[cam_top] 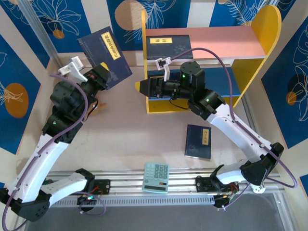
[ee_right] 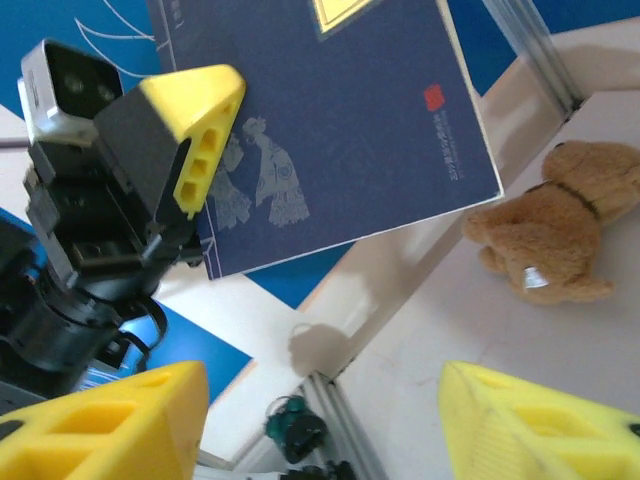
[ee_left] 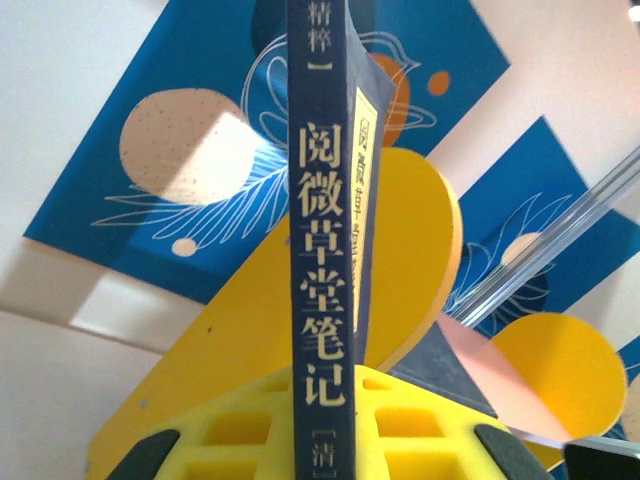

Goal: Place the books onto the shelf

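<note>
Left wrist: navy book (ee_left: 322, 90) (pale spine lettering (ee_left: 320, 280)) in left gripper (ee_left: 322, 440); right gripper (ee_right: 325, 430) wide

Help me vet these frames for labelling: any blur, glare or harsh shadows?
Top external: sharp and evenly lit, with only soft shadows on the table. Left wrist: the spine of the held book is crisp and legible, with no glare. Right wrist: its own fingers look soft this close to the lens, while the teddy bear stays fairly sharp.
</note>
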